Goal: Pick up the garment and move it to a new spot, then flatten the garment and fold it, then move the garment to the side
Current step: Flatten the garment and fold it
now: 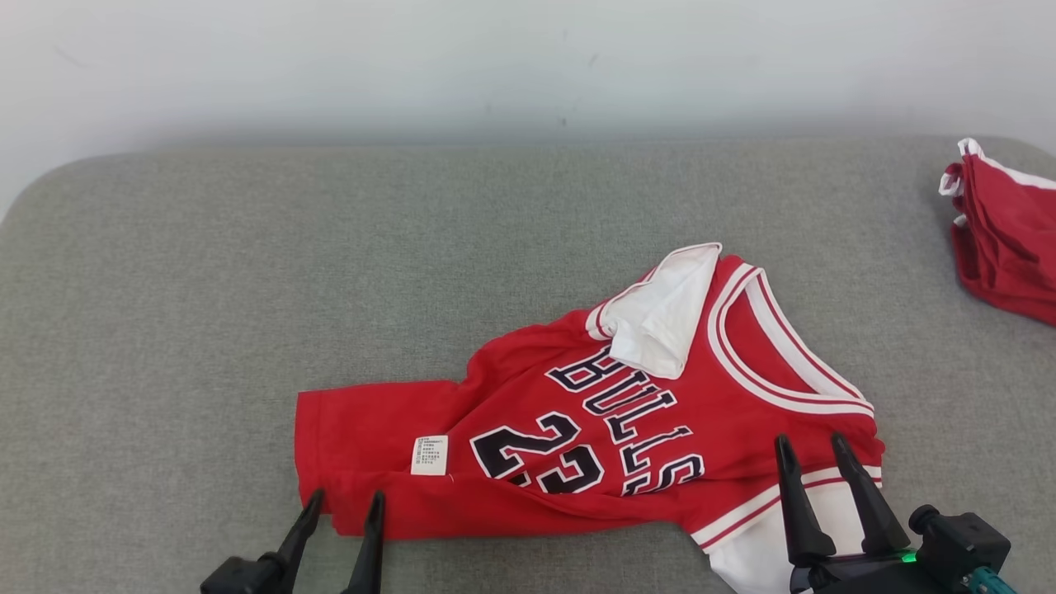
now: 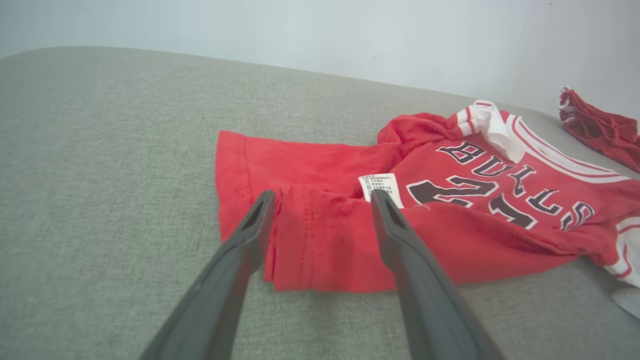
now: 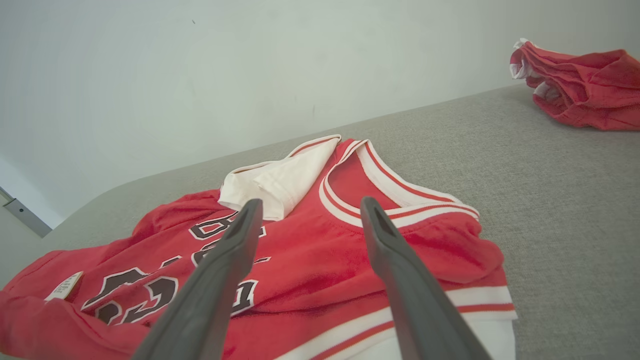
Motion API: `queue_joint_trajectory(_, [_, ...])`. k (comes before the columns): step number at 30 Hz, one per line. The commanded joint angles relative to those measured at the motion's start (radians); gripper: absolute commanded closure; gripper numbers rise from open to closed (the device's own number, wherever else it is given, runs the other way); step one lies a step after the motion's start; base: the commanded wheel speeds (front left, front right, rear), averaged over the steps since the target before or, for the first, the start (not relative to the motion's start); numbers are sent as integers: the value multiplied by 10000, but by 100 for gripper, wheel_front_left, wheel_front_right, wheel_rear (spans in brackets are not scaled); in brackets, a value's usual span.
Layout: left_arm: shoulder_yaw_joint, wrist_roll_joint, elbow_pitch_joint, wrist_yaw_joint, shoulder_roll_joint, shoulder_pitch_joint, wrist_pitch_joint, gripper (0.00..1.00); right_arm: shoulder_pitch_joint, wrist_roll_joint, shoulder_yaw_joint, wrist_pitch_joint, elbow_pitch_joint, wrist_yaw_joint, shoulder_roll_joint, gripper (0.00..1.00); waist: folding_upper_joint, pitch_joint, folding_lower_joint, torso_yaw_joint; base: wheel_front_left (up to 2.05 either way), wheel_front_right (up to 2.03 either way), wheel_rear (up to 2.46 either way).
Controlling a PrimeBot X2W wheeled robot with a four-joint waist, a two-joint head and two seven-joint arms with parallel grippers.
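Head view, bottom edge: my left gripper point(image 1: 346, 499), fingers apart, sits at the doubled hem of the jersey point(image 1: 594, 412), lower left. My right gripper point(image 1: 810, 445), also spread, hovers over its shoulder. To flatten well, I judge: pinch both ends, pull outward, then flip back the white sleeve point(image 1: 664, 318) lying across the chest.

Left hand point(image 1: 346, 499) sits low at the lower left of the head view; its two dark fingers point(image 1: 307, 518) are spread apart, tips pointing up-frame; right hand point(image 1: 808, 441) at lower right, jaws equally wide, reaching further up-frame than the left; black wrist housing point(image 1: 961, 540) visible behind it; both wrist views confirm a wide gap between the tips.
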Motion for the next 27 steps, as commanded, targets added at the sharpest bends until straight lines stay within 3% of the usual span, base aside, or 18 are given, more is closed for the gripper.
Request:
queue_joint_trajectory(1, [133,160,-86,-67,-94,217,-30,0,91,-58,19,-44,13,-28,-11,0,0,-158,1,121,0,0,0])
queue_joint_trajectory(6, [1087,734,-520,-433,-435,749,-31,0,169,-51,81,-44,41,-28,18,0,0,-304,1,133,0,0,0])
queue_joint_trajectory(12, [1736,1379,-460,-778,-364,598,-31,0,261,16,122,-44,99,-28,-7,0,0,-428,1,-4,0,0,0])
queue_joint_trajectory(18, [1792,1556,207,-1117,224,-615,175,0,102,77,146,-44,202,-28,-52,0,0,-262,1,-304,0,0,0])
queue_joint_trajectory(27, [1684,700,970,-1488,1294,-2747,1752,0,-354,137,191,-44,516,-28,170,0,0,304,1,-868,0,0,0])
